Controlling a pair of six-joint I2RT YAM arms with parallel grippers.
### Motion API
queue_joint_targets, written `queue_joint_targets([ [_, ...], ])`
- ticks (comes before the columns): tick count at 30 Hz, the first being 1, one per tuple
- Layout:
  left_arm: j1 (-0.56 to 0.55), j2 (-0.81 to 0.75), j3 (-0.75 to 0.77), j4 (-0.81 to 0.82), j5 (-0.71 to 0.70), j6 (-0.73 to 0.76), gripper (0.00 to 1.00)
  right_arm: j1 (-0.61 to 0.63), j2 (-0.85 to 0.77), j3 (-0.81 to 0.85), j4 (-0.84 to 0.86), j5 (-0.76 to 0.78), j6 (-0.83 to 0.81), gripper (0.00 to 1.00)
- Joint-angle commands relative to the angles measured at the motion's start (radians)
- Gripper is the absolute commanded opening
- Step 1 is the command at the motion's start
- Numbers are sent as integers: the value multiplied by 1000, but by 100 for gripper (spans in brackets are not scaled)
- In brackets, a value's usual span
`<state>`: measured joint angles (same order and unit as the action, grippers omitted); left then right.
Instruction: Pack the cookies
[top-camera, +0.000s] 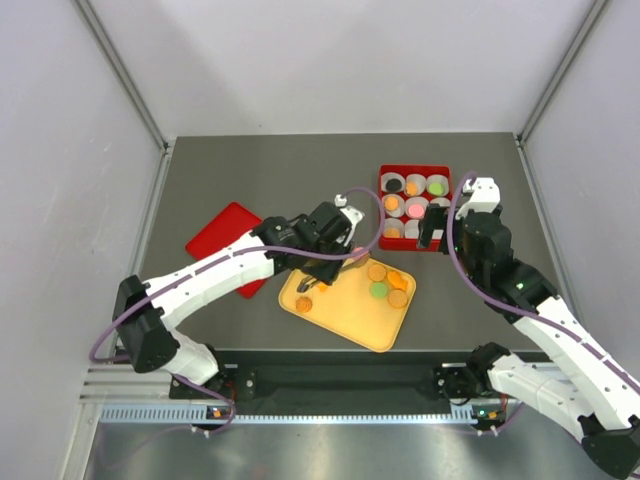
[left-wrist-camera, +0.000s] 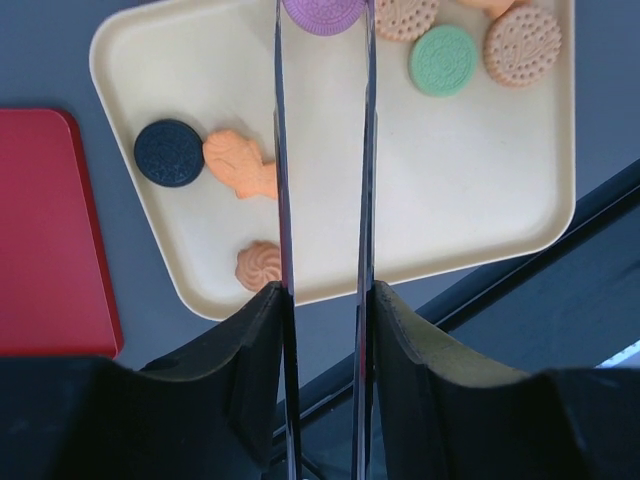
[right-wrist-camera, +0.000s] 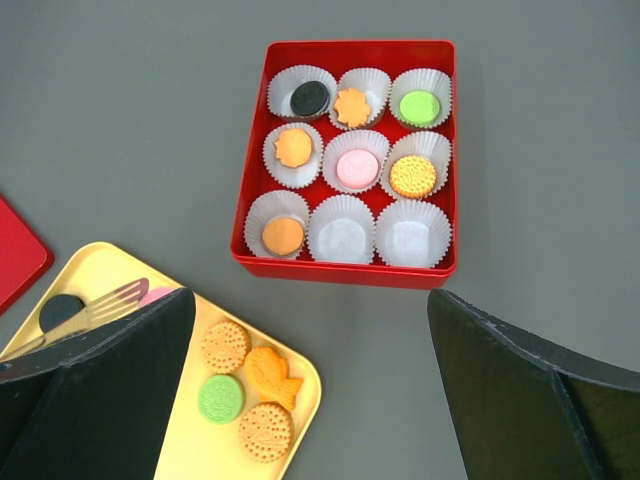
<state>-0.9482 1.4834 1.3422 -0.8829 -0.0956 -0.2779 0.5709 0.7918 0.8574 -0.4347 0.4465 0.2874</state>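
**Left gripper.** We find the left gripper (left-wrist-camera: 323, 22) reaching over the yellow tray (top-camera: 372, 335). Its two long, thin fingers (left-wrist-camera: 281, 200) pinch a pink-purple cookie (left-wrist-camera: 322, 10) at their tips. The pinched cookie sits over the tray's far edge. It is clear of the tray surface.

**Tray.** The tray lies at an angle near the middle of the near edge of the table (top-camera: 250, 170). The loose cookies on it are as follows:
- A black cookie (left-wrist-camera: 169, 152) touches an orange fish-shaped cookie (left-wrist-camera: 240, 166).
- An orange swirl cookie (left-wrist-camera: 260, 266) lies just inside the rim.
- A close group lies at the tray's right end: a green cookie (left-wrist-camera: 445, 60), two tan dotted cookies (left-wrist-camera: 522, 45) and a second orange fish shape (right-wrist-camera: 272, 378).

**Box.** The red box (right-wrist-camera: 345, 268) stands in the far right part of the table, only a small gap from the tray. It holds nine white paper cups (right-wrist-camera: 342, 238) in three rows of three. Seven cups carry one cookie each (black, green, pink, one yellow dotted, three orange).

**Right gripper.** The right gripper (right-wrist-camera: 310, 295) hangs just beside the near wall of the box. Its fingers are spread wide and nothing is between them.

**Lid.** A red lid (top-camera: 222, 238) lies flat towards the table's left edge, partly covered by the left arm.
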Motion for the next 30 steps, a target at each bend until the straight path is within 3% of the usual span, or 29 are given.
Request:
queue_joint_targets([
  [1, -3, -43, 72, 76, -24, 3, 42, -14, -14, 15, 22, 1, -14, 100],
  [17, 2, 320, 440, 219, 45, 43, 43, -13, -28, 34, 8, 11, -11, 100],
  [30, 15, 477, 511, 260, 123, 26, 42, -13, -51, 20, 5, 11, -11, 100],
])
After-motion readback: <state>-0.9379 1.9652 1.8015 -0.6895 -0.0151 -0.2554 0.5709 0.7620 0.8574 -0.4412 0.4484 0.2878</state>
